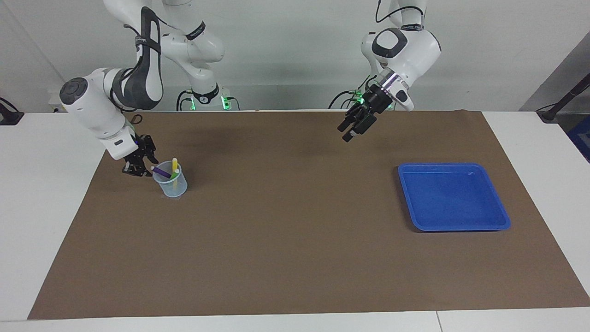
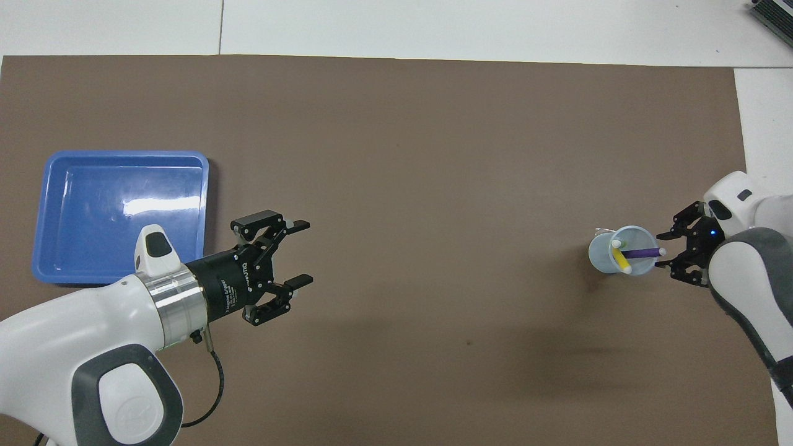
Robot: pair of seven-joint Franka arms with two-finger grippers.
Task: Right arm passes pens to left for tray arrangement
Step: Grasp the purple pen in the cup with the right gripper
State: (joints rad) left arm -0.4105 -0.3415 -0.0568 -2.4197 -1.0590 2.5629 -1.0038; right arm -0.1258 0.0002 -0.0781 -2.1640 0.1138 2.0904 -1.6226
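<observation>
Your right gripper (image 2: 664,259) hangs released, fingers spread just beside the clear cup (image 2: 621,251), purple pen (image 2: 641,253) tip between them, untouched. Left gripper (image 2: 302,254) waits wide over the mat; blue tray (image 2: 43,248) beside it.

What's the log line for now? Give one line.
right fingers: open beside cup | pens: all in cup | left fingers: open over mat, waiting

Three slim pens stand in a clear cup at the right arm's end: the purple pen (image 2: 640,253) leans low over the rim, the yellow pen (image 2: 620,259) more upright, the green pen (image 1: 172,175) mostly hidden. The bright blue tray (image 2: 186,162) lies flat toward the left arm's end.
</observation>
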